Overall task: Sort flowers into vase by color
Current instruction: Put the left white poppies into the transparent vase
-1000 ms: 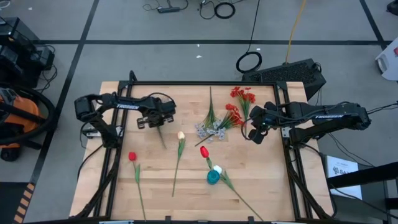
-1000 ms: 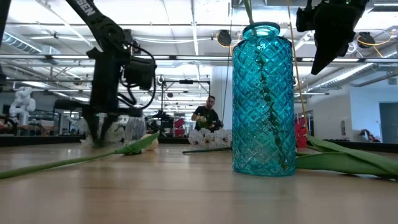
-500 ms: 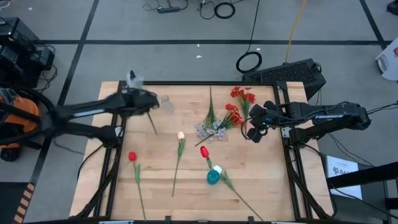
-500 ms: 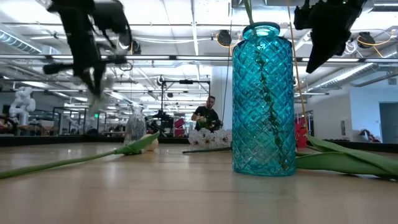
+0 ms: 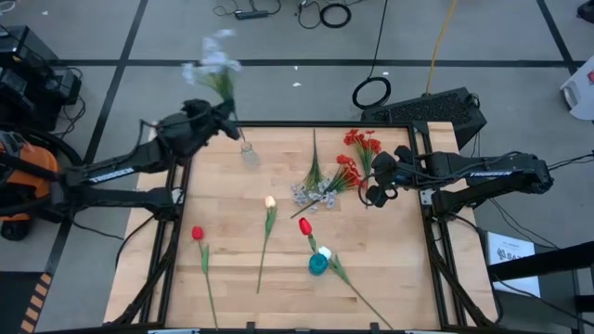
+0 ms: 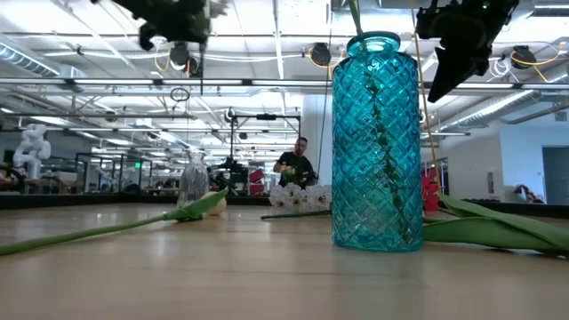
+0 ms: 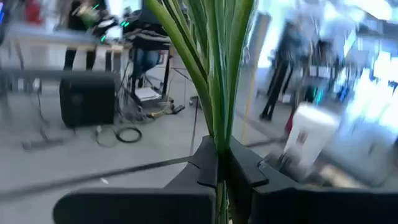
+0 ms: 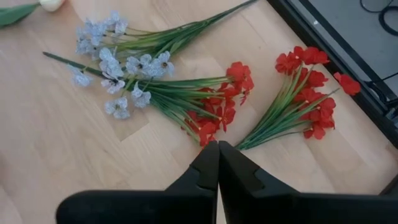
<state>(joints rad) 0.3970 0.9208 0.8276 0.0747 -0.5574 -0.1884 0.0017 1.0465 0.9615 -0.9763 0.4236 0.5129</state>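
My left gripper [image 5: 223,119] is high above the table's far left corner, shut on a pale bluish sprig [image 5: 212,63]. The sprig's blooms point up and its stem hangs down over a clear glass vase [image 5: 250,154]. My right gripper [image 5: 371,195] hovers shut over the table's right side, beside two red clusters [image 8: 298,93] and more pale sprigs [image 8: 118,62] lying flat. A teal vase [image 6: 376,142] stands near the front with a stem in it. A white rosebud [image 5: 270,201], a red bud [image 5: 197,233] and a red tulip [image 5: 304,225] lie on the wood. My left gripper pinches the sprig's bundled green stems [image 7: 217,134] between its two fingers [image 7: 245,171], below the leaves. The sprig is lifted clear of the table and roughly upright. Its blooms are above the fingers, and the thin stem end [image 6: 202,76] hangs below them.
A black frame [image 5: 306,123] rims the wooden table. The clear vase stands near the far left edge, the teal one [image 5: 318,263] near the front centre. Bare wood lies between them at the table's left and middle. Cables and a vacuum sit on the floor around.
My left gripper, shut on the sprig, has risen from the table and swung toward the far left corner. The sprig has gone from lying on the wood to lifted clear and upright, blooms up, above the clear vase. My right arm has kept nearly still.
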